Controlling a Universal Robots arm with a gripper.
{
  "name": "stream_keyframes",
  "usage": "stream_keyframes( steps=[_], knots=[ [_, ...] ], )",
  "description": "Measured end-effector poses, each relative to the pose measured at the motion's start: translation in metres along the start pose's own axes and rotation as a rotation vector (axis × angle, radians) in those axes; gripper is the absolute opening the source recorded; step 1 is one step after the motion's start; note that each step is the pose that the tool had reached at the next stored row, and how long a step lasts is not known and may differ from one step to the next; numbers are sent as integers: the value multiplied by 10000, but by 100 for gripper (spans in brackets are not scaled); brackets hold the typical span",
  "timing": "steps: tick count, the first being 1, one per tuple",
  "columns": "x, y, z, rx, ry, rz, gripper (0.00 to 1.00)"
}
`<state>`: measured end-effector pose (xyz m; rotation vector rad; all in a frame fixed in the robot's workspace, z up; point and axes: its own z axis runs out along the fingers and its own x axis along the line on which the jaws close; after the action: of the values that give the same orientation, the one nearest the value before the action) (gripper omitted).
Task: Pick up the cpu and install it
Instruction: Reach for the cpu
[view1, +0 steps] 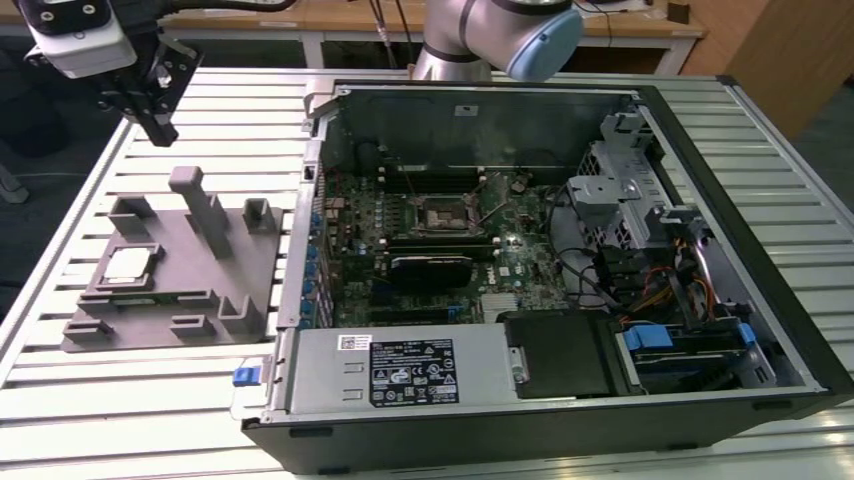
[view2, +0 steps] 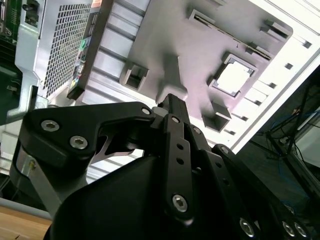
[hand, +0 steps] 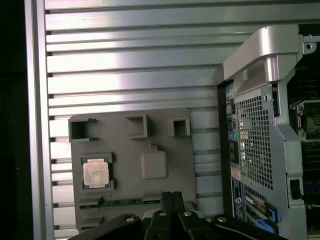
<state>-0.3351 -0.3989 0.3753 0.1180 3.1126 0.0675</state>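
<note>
Jaws are pressed together w/ nothing between them: the gripper (hand: 171, 196) is empty and hangs well above the grey fixture (hand: 125, 150), touching nothing. In my judgement the pick hasn't begun.

Slatted aluminium table (view1: 134, 420) carries everything, incl. the fixture. It's flat and bare around the fixture, so nothing crowds it.

Open PC case (view1: 467, 130) lies on its side just beside the fixture, on the exterior view's right. The side panel is off, prob. so the motherboard (view1: 400, 235) faces up for a straight-down approach. The black-framed socket (view1: 442, 215) sits mid-board, well apart from the fixture, and looks vacant as far as I can tell.

The fixture itself is a moulded plate w/ raised blocks and an upright post (view1: 200, 205). The pockets seem shaped to keep each part in a known spot and orientation.

A green memory stick (hand: 125, 202) lies in a slot of the fixture, just beside the cpu pocket.

The cpu (hand: 95, 174) lies flat in its square pocket in the fixture, silvery top up, on the side away from the case. It's the pale square (view1: 127, 265) in the exterior view. The pocket walls hold it square and prob. stop it sliding. No contact w/ the gripper.
</note>
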Motion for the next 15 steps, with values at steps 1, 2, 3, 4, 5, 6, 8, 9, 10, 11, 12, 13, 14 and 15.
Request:
stream_keyframes(
  steps=[1,2,3,4,5,6,8,9,10,11,12,13,14,15],
  knots=[
    [16,-1,1,0,0,0,11],
    [30,-2,2,-1,-1,1,11],
    [44,-3,3,-1,-1,0,11],
    [56,-4,4,-1,-1,0,11],
    [68,-5,5,-1,-1,0,11],
    [80,-6,6,-1,-1,0,11],
    [103,-8,7,-1,-1,0,11],
    [114,-9,8,-1,0,1,11],
    [124,-10,8,-1,-1,0,11],
    [134,-11,9,-1,-1,0,11],
    [145,-11,10,-1,-1,1,11],
    [155,-12,11,-1,-1,0,11],
    [165,-13,11,-1,-1,0,11],
    [175,-14,12,0,0,0,11]
  ],
)
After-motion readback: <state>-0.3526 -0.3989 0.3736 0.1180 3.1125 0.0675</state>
